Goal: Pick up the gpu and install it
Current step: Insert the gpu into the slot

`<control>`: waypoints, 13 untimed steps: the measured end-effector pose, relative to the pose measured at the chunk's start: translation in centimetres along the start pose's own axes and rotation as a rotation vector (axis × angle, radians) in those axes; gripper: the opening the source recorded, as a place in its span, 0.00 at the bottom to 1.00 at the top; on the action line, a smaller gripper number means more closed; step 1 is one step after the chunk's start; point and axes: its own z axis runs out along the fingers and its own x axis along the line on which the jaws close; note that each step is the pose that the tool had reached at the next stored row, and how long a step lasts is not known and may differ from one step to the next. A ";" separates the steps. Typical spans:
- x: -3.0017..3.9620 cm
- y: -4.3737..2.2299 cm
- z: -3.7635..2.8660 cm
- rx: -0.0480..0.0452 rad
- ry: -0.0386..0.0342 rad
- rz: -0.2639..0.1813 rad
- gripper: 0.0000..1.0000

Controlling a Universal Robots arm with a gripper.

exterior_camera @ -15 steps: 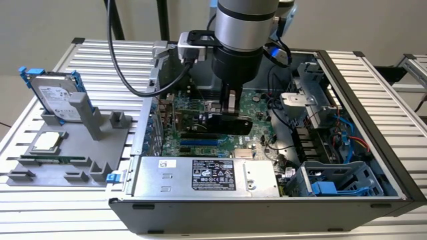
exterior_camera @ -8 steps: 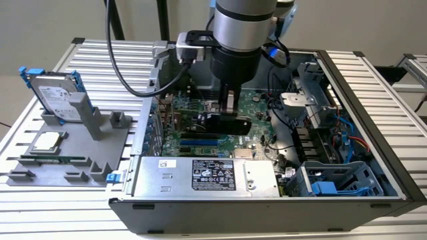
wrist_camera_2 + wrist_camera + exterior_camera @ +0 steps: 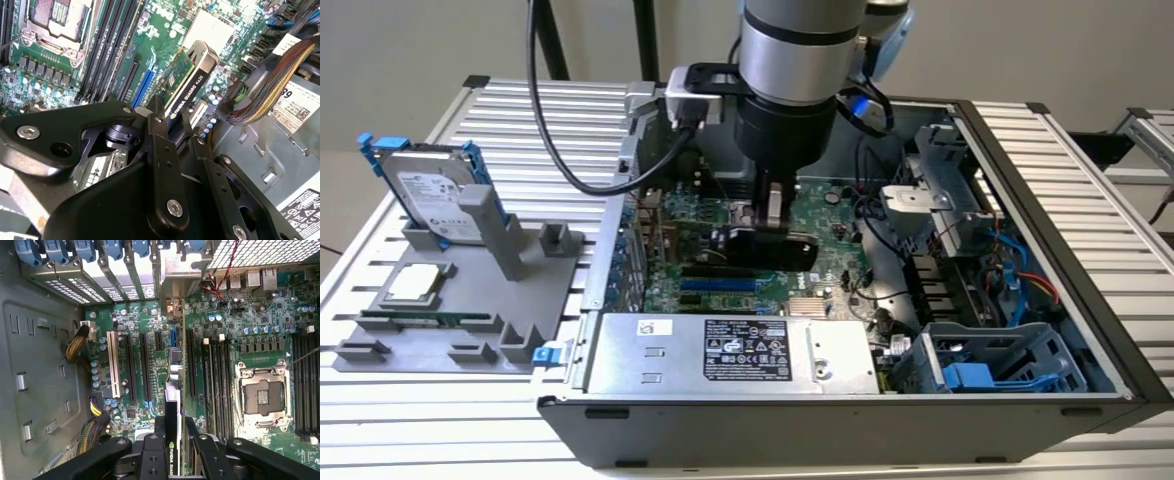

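Three views, taken in turn. From the exterior view: pincer [image 3: 769, 232] clamped on the gpu [image 3: 767, 248], held on edge low inside the open computer case [image 3: 1067, 250], over the green motherboard [image 3: 700, 270]; hard to tell whether touching it or just above. Case standing on the ribbed metal desk [image 3: 520, 100], toward its edge at the exterior view's right; silver hard drive [image 3: 434, 190] in blue rails propped near the opposite edge. In the second wrist view: matte black fingers [image 3: 160, 150] pinching the thin card between glossy black cooler and green board face, a narrow hold on smooth surfaces. Likely to twist or slip in that grip if pressed down off-centre. Braided cable bundle [image 3: 270, 95] near the card's far end, apt to snag it on a sideways drift. In the first wrist view: card seen edge-on, running alongside the long black expansion slots [image 3: 145, 365], bare processor socket [image 3: 262, 395] well apart. Risk of missing the slot and grinding gold contacts or small capacitors if tilted; risk of the silver bracket catching the perforated rear wall.
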 end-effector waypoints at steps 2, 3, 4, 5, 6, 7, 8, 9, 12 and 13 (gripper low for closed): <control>0.01 0.06 0.07 0.0000 0.0000 0.000 0.00; 0.01 0.07 0.07 0.0000 0.0001 0.000 0.00; 0.01 0.07 0.07 0.0000 0.0002 0.000 0.00; 0.01 0.07 0.07 -0.0001 0.0003 0.000 0.00; 0.01 0.08 0.08 0.0000 0.0002 0.000 0.00; 0.01 0.08 0.09 0.0000 0.0000 0.000 0.00; 0.01 0.08 0.09 0.0000 0.0001 0.000 0.00; 0.01 0.09 0.11 0.0001 0.0000 0.000 0.00; 0.01 0.11 0.16 0.0000 0.0000 0.001 0.00; 0.02 0.15 0.18 0.0000 0.0000 0.002 0.00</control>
